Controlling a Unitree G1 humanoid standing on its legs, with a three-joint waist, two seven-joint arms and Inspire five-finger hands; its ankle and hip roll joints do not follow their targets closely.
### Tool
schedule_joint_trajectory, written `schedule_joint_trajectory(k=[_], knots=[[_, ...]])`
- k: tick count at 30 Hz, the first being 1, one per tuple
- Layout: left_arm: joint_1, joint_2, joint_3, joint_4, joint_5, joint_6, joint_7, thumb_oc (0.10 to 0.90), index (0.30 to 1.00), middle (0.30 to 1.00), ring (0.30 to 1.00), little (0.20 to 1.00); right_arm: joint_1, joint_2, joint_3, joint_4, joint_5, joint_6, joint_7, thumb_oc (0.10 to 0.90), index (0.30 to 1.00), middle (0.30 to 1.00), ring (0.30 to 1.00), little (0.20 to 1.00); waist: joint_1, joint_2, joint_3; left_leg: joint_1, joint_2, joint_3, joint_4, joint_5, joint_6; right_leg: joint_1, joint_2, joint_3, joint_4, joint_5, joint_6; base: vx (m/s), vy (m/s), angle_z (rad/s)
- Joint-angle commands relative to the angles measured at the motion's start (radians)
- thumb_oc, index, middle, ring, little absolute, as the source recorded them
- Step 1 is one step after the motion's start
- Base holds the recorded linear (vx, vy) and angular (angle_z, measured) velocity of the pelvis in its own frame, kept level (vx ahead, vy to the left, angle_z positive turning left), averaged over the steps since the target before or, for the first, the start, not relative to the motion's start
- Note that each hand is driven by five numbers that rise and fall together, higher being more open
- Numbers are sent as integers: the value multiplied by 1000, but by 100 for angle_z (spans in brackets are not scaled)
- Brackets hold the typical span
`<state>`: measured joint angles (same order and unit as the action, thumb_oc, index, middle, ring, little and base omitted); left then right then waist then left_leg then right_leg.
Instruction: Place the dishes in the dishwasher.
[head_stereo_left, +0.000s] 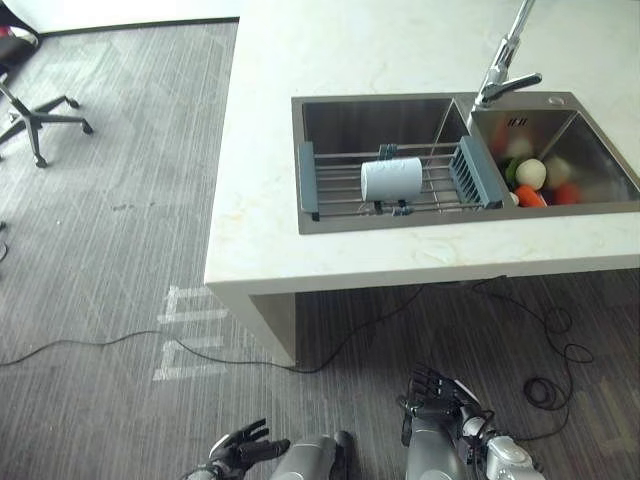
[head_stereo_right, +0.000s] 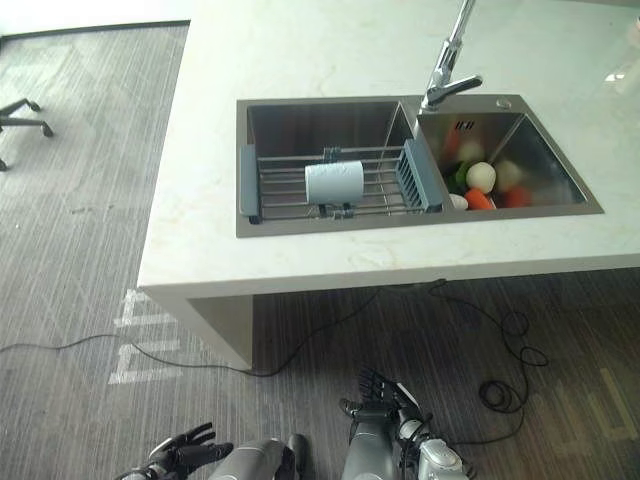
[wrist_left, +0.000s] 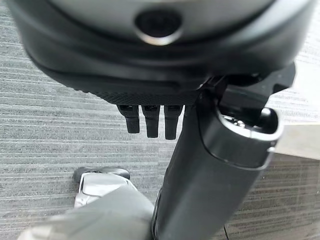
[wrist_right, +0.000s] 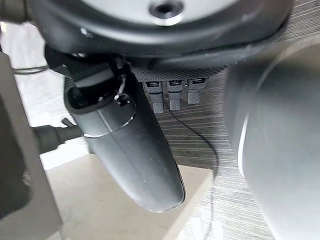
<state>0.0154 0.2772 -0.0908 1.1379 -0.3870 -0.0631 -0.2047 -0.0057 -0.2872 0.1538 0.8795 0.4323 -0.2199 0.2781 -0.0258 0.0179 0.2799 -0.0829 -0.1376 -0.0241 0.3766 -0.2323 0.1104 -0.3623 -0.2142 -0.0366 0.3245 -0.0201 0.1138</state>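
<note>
White cup (head_stereo_left: 391, 179) lying on its side on wire rack (head_stereo_left: 340, 185) in left sink basin. Vegetables (head_stereo_left: 532, 178) in right basin. Left hand (head_stereo_left: 238, 450), right hand (head_stereo_left: 433, 392) low over floor, fingers relaxed, empty.

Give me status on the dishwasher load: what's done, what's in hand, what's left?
Done: nothing visible. The white cup lies on its side on the drying rack over the sink's left basin, untouched. In hand: nothing; the left hand and right hand hang low over the floor, fingers relaxed, away from the counter. Left: reaching the cup, gripping it, moving it to a dishwasher.
</note>
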Motion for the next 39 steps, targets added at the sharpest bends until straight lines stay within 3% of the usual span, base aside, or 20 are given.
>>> schedule_joint_trajectory(k=[1,3,6,7,12,17,19,20,22,23,26,30,33,36,37,39], knots=[[18,-4,30,-30,-15,-24,32,800,900,900,900,900,1,-33,2,-54,-7,-46,15,800,900,900,900,900,-18,-15,-63,15,83,-4,-77,-79,-73,137,-5,-10,-24,-71,78,180,-574,50],[30,-3,63,-35,-76,-1,39,800,900,900,900,900,-12,-48,29,-46,-19,-46,13,800,900,900,900,900,-6,-16,-66,13,152,6,-77,-54,-116,173,20,-63,-24,-114,46,119,-582,38],[30,-3,63,-35,-76,-1,39,800,900,900,900,900,-12,-48,29,-46,-19,-46,13,800,900,900,900,900,-7,-15,-66,13,152,6,-77,-54,-116,173,20,-64,-24,-114,46,-13,-196,9],[14,-7,53,-33,-83,22,45,800,900,900,900,900,-21,-76,28,-66,25,-32,-28,800,900,900,900,900,-11,-4,-59,-18,217,23,-77,-16,-161,186,48,-95,-24,-150,9,-91,-477,16],[-5,-29,56,-2,-108,37,52,800,900,900,900,900,-23,-96,11,-27,13,-43,-36,800,900,900,900,900,-18,-3,-70,-50,247,83,-77,36,-191,188,46,-133,-24,-174,-20,-22,-260,39],[-18,-37,59,22,-88,61,53,800,900,900,900,900,2,-91,-3,4,1,-44,-55,800,900,900,900,900,-30,-15,-65,-31,225,173,-77,74,-181,225,40,-154,-24,-198,-34,42,-136,32],[-7,-46,61,22,-87,66,55,800,900,900,900,900,2,-88,-5,42,-10,-30,-65,800,900,900,900,900,-16,-3,-60,-47,161,124,-77,38,-156,241,69,-133,-24,-202,-35,120,20,21],[-3,-48,64,24,-87,65,56,800,900,900,900,900,0,-87,-5,53,-14,-28,-64,800,900,900,900,900,-13,3,-64,-60,152,107,-77,38,-154,238,77,-128,-24,-202,-34,133,66,12],[6,-51,66,44,-94,56,62,800,900,900,900,900,-11,-80,-17,119,-43,-15,-59,800,900,900,900,900,-2,19,-59,-98,152,66,-77,48,-157,259,108,-117,-24,-214,-34,161,84,-4],[-2,-49,70,67,-104,56,69,800,900,900,900,900,-20,-75,-25,186,-43,-14,-54,800,900,900,900,900,-3,23,-65,-99,164,78,-77,41,-156,265,111,-132,-24,-218,-33,146,94,-18],[-13,-44,75,84,-114,62,76,800,900,900,900,900,-15,-65,-44,238,-25,5,-56,800,900,900,900,900,-7,23,-74,-97,184,111,-77,33,-162,268,95,-164,-24,-220,-26,91,75,-14],[-6,-50,101,98,-155,43,78,800,900,900,900,900,-4,-45,-74,323,-56,86,-85,800,900,900,900,900,4,22,-81,-82,178,108,-77,10,-152,269,73,-187,-24,-216,-16,123,96,-1],[-1,-49,117,108,-163,36,82,800,900,900,900,900,-1,-42,-101,366,-68,100,-88,800,900,900,900,900,10,19,-88,-78,176,115,-77,0,-148,267,65,-194,-24,-214,-10,77,41,-6],[9,-41,134,114,-157,39,74,800,900,900,900,900,2,-45,-120,381,-74,85,-87,800,900,900,900,900,16,13,-95,-68,179,128,-77,-9,-138,274,59,-204,-24,-212,-7,118,65,-11],[13,-19,141,115,-111,49,62,800,900,900,900,900,-5,-34,-128,372,-81,40,-77,800,900,900,900,900,12,30,-77,-51,199,117,-77,-18,-112,326,110,-242,-24,-159,-8,79,19,-17],[-2,4,125,103,-127,49,85,800,900,900,900,900,-21,-35,-120,342,-82,25,-70,800,900,900,900,900,-6,41,-45,-45,195,80,-77,-22,-81,231,113,-190,134,-118,11,-96,-119,-23]])
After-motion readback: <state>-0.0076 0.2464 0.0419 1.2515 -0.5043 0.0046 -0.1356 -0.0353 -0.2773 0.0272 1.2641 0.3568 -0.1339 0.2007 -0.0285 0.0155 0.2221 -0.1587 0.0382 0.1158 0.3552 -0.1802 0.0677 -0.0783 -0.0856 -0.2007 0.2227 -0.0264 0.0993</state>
